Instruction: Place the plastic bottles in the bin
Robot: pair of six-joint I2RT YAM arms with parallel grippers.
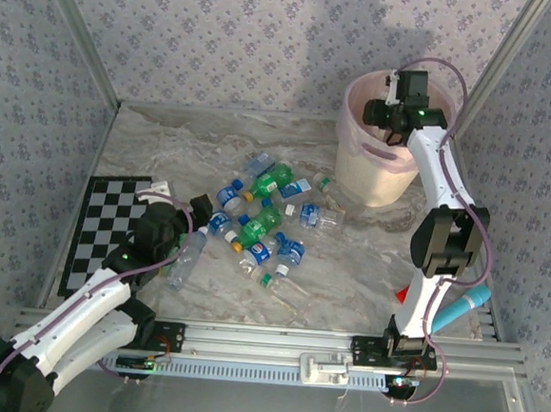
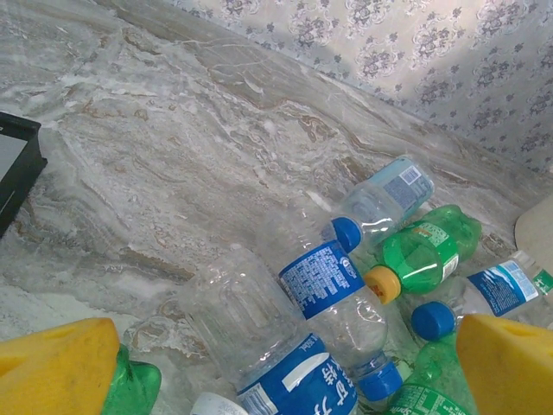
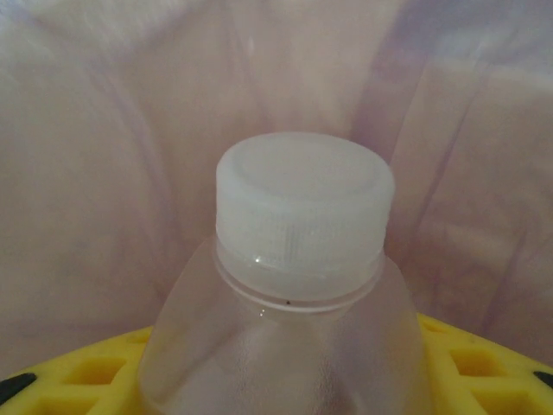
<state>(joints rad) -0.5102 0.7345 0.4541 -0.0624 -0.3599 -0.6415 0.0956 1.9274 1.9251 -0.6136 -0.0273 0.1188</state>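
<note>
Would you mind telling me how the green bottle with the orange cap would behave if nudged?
The green bottle lies on its side on the smooth table, so it would probably roll. It looks empty, so likely light and easily shoved. Its thin plastic walls may dent under a firm squeeze.

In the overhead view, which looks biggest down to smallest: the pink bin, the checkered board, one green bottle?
1. Pink bin
2. Checkered board, partly hidden by the arm
3. Green bottle

Nothing can be read for certain. The nearest clear bottle [image 2: 289, 380] has large white characters on blue, cut off; the bottle behind it [image 2: 321, 278] and the green bottle [image 2: 423, 255] carry tiny illegible print
</note>
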